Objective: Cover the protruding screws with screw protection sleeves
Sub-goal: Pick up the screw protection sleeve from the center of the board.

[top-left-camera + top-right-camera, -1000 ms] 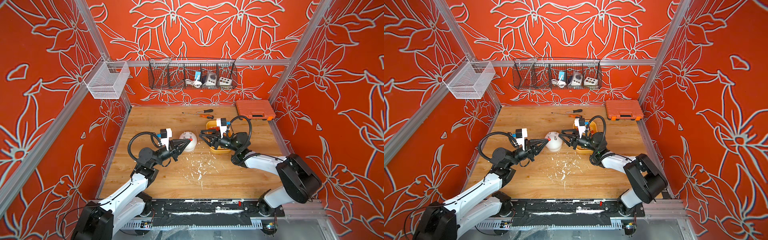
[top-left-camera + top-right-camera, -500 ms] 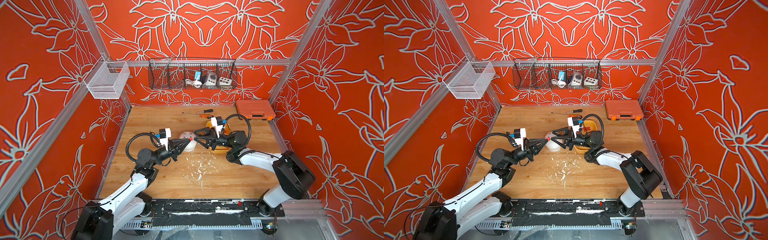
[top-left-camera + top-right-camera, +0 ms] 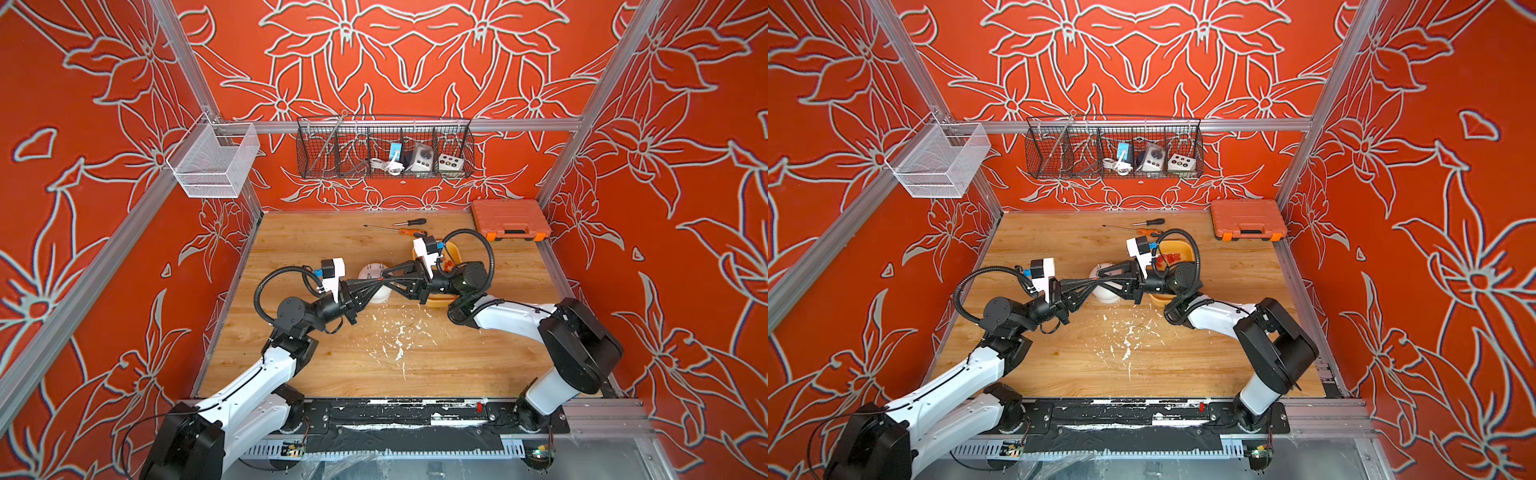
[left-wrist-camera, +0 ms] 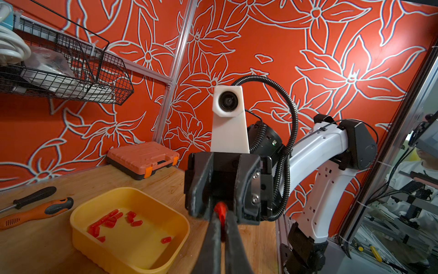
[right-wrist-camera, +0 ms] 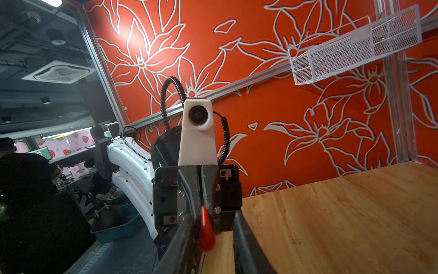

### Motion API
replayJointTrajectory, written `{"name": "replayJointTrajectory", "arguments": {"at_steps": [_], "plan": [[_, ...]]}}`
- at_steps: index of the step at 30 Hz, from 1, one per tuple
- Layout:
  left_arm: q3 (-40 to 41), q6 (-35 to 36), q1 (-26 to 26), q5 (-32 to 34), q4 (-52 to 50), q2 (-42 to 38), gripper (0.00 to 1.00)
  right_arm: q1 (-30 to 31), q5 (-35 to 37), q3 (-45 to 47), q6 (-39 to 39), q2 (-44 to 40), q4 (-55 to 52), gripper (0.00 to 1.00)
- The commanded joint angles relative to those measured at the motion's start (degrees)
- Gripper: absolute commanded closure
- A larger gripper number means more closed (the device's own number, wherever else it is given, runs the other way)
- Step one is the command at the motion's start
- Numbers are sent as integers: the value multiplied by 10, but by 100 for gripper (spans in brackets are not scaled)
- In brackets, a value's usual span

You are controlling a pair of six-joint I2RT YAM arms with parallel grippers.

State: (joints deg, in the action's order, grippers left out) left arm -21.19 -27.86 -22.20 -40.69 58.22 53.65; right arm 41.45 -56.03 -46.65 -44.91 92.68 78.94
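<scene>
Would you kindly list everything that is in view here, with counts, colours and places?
dome: one, white, mid-table
screws: count unclear, grey, atop dome
tray: one, yellow, right of dome
sleeves: about a dozen, red, in tray; one more in left gripper
screwdrivers: two, black and orange handles, behind tray
case: one, orange, back right corner
wire basket: one, black, back wall
mesh basket: one, white, left wall
table: one, wooden
left gripper: one, black, shut on sleeve
right gripper: one, black, open around that sleeve

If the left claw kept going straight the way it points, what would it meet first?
The right claw, facing it tip to tip; its fingers flank the red sleeve that the left claw holds. Contact cannot be told.
</scene>
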Motion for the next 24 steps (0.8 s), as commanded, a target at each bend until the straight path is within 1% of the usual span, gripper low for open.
{"name": "replayJointTrajectory", "arguments": {"at_steps": [1,2,3,4,6,7,13,16,19,20,21,22,23,24], "plan": [[-5,16,-7,-5,5,-15,100,5,-9,-16,-8,6,19,75],[-5,19,-8,-2,0,-19,100,4,-8,-16,-11,6,20,75],[-3,22,-9,5,-2,-23,100,4,-6,-16,-12,6,20,71],[-1,23,-10,8,-2,-25,100,4,-4,-15,-12,5,19,67],[1,27,-10,12,-7,-32,100,4,7,-11,-13,2,19,54],[1,30,-10,12,-10,-34,100,4,9,-9,-13,1,19,53],[4,39,-14,17,-21,-44,100,-2,7,-5,-19,-11,19,53],[3,42,-13,18,-26,-42,100,-2,2,-4,-16,-15,19,59],[7,38,-14,19,-17,-40,100,-2,-14,-9,-16,-11,19,71],[7,38,-14,19,-17,-40,100,-2,-16,-10,-19,-11,19,73],[7,39,-14,19,-17,-41,100,-1,-11,-9,-19,-12,18,72],[7,40,-14,20,-19,-43,100,-3,-9,-7,-18,-13,18,69],[7,41,-14,21,-21,-44,100,-3,-7,-6,-18,-15,18,62],[7,42,-14,21,-22,-45,100,-4,-6,-4,-18,-18,18,60]]}}
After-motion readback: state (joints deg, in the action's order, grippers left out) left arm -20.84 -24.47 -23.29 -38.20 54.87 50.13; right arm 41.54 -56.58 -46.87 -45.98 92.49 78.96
